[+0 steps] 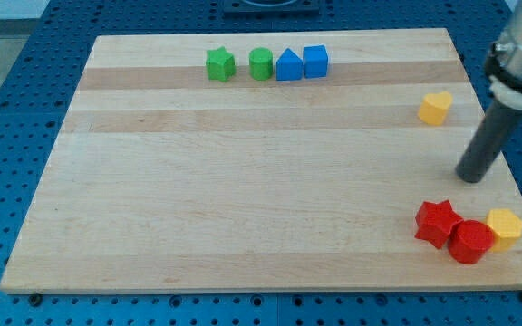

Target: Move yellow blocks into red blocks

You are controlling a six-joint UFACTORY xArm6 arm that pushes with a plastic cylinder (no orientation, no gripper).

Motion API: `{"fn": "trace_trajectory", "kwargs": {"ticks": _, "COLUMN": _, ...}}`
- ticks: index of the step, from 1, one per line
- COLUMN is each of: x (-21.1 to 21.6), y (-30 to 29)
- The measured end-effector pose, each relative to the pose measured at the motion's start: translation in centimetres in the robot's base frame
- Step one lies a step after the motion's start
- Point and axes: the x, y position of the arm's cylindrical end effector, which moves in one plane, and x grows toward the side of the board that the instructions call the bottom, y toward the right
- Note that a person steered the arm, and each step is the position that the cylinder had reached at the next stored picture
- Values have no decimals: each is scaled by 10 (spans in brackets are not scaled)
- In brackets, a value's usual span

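A yellow heart-like block [435,107] lies alone near the view's right edge, upper part of the board. A second yellow block [505,226] sits at the bottom right, touching a red cylinder [470,242]. A red star block [438,222] touches the cylinder's left side. My tip [468,177] is the lower end of the dark rod, below and to the right of the lone yellow block and above the red group, touching neither.
Along the view's top stand a green star-like block [220,64], a green cylinder [261,64], a blue pointed block [289,65] and a blue cube [315,61]. The wooden board [243,181] rests on a blue perforated table; its right edge is close to my rod.
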Motion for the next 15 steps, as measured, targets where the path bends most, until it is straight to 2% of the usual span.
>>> {"fn": "trace_trajectory", "kwargs": {"ticks": 1, "x": -32, "y": 38}}
{"fn": "trace_trajectory", "kwargs": {"ticks": 2, "x": -92, "y": 40}}
{"fn": "trace_trajectory", "kwargs": {"ticks": 3, "x": -142, "y": 26}}
{"fn": "trace_trajectory", "kwargs": {"ticks": 4, "x": -145, "y": -19}}
{"fn": "trace_trajectory", "kwargs": {"ticks": 8, "x": -54, "y": -24}}
{"fn": "trace_trajectory", "kwargs": {"ticks": 10, "x": -71, "y": -46}}
{"fn": "trace_trajectory", "kwargs": {"ticks": 15, "x": -23, "y": -87}}
